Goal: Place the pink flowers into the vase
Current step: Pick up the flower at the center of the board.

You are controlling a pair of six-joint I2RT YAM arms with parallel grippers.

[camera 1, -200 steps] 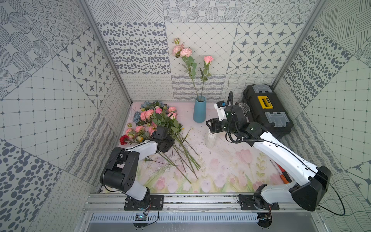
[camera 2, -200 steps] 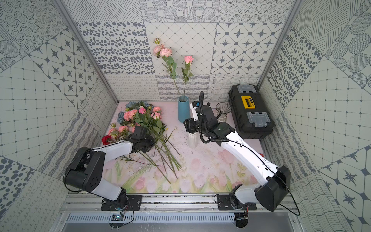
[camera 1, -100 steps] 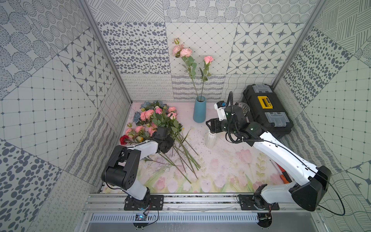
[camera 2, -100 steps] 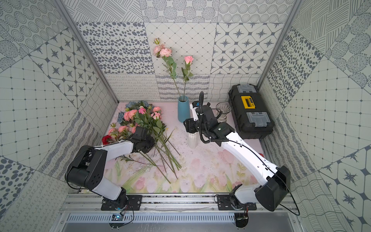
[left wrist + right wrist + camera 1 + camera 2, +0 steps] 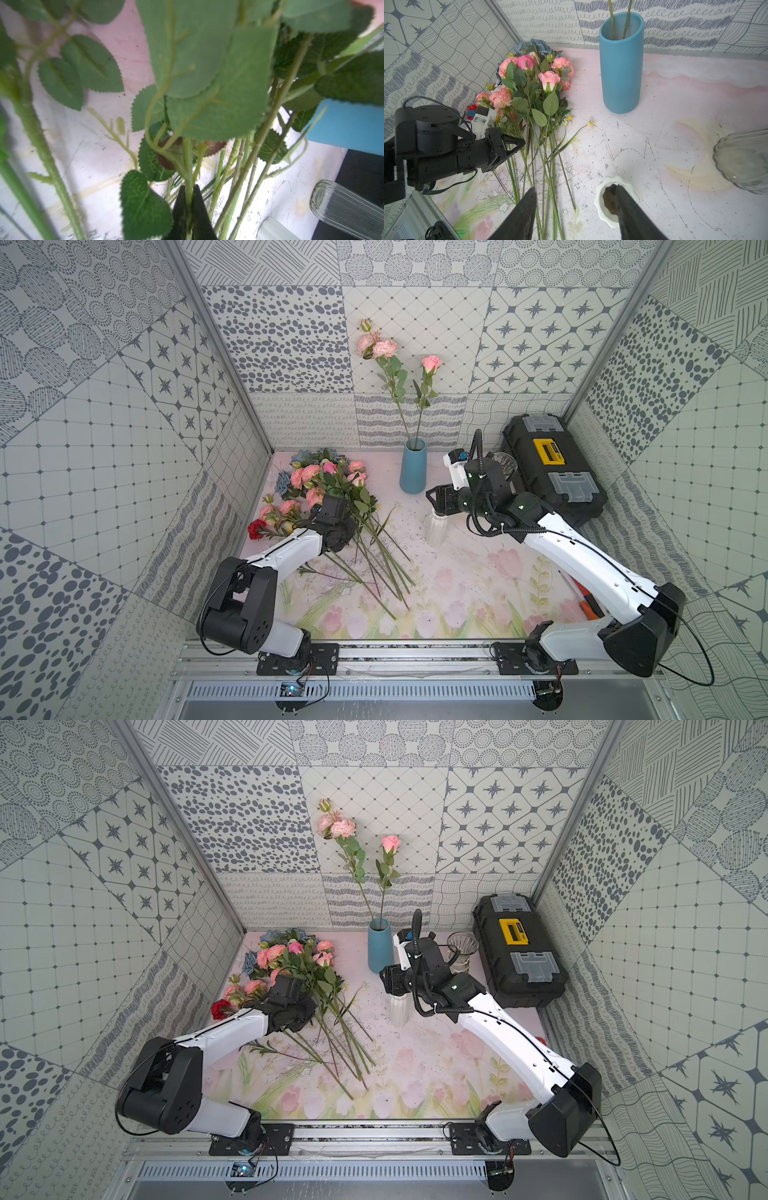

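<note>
The pink flowers (image 5: pixel 316 485) (image 5: pixel 286 957) (image 5: pixel 549 80) lie in a loose bunch at the table's back left, stems fanned toward the front. Two pink stems (image 5: pixel 384 348) stand in the blue vase (image 5: pixel 413 466) (image 5: pixel 380 946) (image 5: pixel 620 62). My left gripper (image 5: pixel 188 195) (image 5: pixel 522 144) is low among the stems, shut on one green stem (image 5: pixel 188 162); leaves hide which bloom it carries. My right gripper (image 5: pixel 575 187) (image 5: pixel 434 499) hovers open to the right of the blue vase, holding nothing.
A small white vase (image 5: pixel 435 529) (image 5: pixel 600 199) stands right under my right gripper. A glass vase (image 5: pixel 462 946) and a black toolbox (image 5: pixel 552 472) sit at the back right. Blue-grey flowers (image 5: pixel 284 481) and a red bloom (image 5: pixel 257 528) lie in the bunch. An orange tool (image 5: pixel 590 608) lies front right.
The left arm has shifted slightly at the bunch and its jaws have closed on the stem. The right arm has not moved.
</note>
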